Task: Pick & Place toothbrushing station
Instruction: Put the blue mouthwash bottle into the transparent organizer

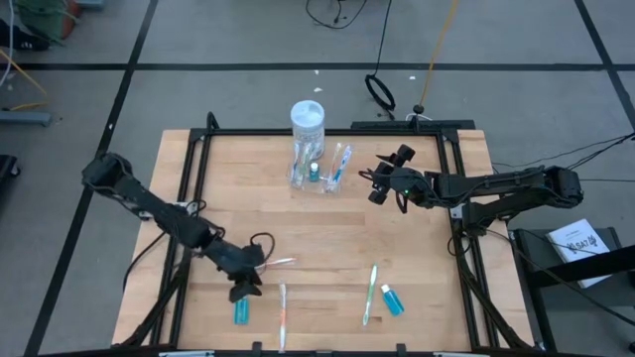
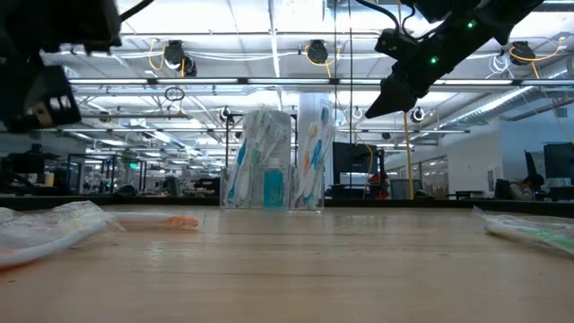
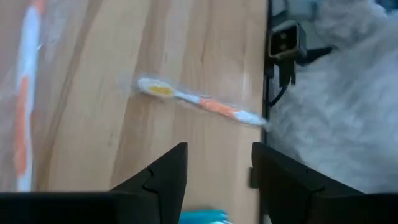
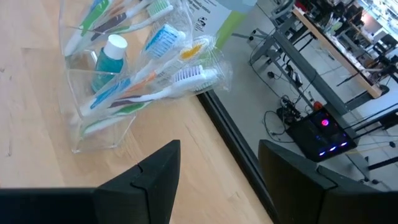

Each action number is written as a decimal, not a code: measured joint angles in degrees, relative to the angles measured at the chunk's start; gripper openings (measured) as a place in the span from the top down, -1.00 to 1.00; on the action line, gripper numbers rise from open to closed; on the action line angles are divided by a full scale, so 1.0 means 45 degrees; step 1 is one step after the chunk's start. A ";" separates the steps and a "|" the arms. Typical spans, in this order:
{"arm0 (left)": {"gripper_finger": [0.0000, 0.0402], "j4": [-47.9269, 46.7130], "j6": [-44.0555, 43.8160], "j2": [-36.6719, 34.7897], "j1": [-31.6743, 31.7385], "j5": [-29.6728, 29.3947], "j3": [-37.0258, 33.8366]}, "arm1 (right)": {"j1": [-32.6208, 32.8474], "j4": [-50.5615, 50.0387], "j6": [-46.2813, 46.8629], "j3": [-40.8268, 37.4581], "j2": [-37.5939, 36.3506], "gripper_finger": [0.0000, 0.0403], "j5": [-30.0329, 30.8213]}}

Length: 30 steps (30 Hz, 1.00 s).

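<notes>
Here the station [image 1: 316,165] stands at twelve o'clock on the tabletop; our right end effector [image 1: 378,183], released, hovers beside it, so we should probably approach level, fingers straddling one wall.

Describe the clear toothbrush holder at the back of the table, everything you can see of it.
The toothbrushing station is a clear plastic holder with compartments, standing upright on the wooden table near its far edge, just in front of the white jar. It holds several wrapped toothbrushes leaning out of its top and a small teal bottle with a white cap. No gripper touches it; the open right gripper hovers off to its side.
</notes>
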 joint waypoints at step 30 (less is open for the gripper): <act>0.08 -0.4785 -0.9354 0.5237 0.1297 0.6296 0.3174 | 0.0005 0.0870 -0.2540 0.0005 0.0000 -0.03 0.0005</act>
